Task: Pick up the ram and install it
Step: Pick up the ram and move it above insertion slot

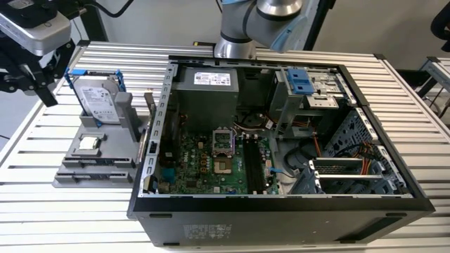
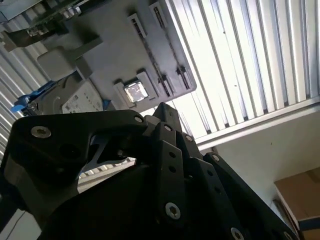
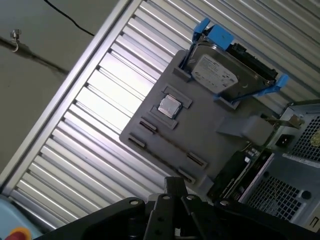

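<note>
The ram [image 3: 236,169] looks to be standing on edge in the slots at the grey holder's [image 1: 105,138] front edge, probably so its top edge is easy to grab. Nothing's touching it. The case lies open-side up, so the black memory slots [image 1: 251,158] face upward and they look empty. The tool [image 1: 33,87] hangs over the worktop [image 1: 70,216], off to the exterior view's left of the hard drive [image 1: 98,103], well apart from the ram. It's clenched shut.
</note>
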Robot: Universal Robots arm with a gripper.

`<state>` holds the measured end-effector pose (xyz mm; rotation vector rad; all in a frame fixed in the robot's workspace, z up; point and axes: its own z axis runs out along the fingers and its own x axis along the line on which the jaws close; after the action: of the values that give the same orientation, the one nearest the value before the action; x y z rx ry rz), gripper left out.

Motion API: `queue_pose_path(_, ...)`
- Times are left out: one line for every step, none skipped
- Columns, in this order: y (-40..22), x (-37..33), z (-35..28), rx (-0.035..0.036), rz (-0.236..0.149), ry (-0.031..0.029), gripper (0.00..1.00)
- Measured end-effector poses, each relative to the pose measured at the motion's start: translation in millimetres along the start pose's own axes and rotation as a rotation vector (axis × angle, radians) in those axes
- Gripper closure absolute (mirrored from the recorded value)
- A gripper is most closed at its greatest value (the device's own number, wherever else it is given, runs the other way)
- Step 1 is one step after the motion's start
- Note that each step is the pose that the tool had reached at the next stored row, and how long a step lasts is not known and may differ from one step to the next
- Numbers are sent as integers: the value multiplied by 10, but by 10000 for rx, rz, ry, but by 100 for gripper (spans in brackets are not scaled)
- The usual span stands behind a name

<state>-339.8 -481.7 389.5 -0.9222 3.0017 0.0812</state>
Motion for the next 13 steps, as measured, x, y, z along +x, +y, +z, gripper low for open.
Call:
queue_pose_path(-5, -7, 0, -1, -73, 3, 100)
queue_pose_path(-9, -13, 0, -2, -145, 7, 100)
queue_pose_path(-11, -16, 0, -4, -219, 11, 100)
queue_pose_path(-12, -18, 0, -5, -310, 14, 100)
queue_pose_path(-13, -20, 1, -6, -410, 19, 100)
queue_pose_path(-15, -22, 0, -8, -519, 26, 100)
queue_pose_path(-16, -23, 0, -10, -618, 31, 100)
queue_pose_path(-17, -25, 0, -11, -716, 34, 100)
queue_pose_path(-18, -27, 0, -13, -804, 39, 100)
queue_pose_path(-20, -29, -1, -14, -885, 44, 100)
queue_pose_path(-21, -31, -1, -15, -967, 48, 100)
queue_pose_path(-22, -33, -1, -16, -1045, 52, 100)
queue_pose_path(-23, -35, 0, -17, -1120, 55, 100)
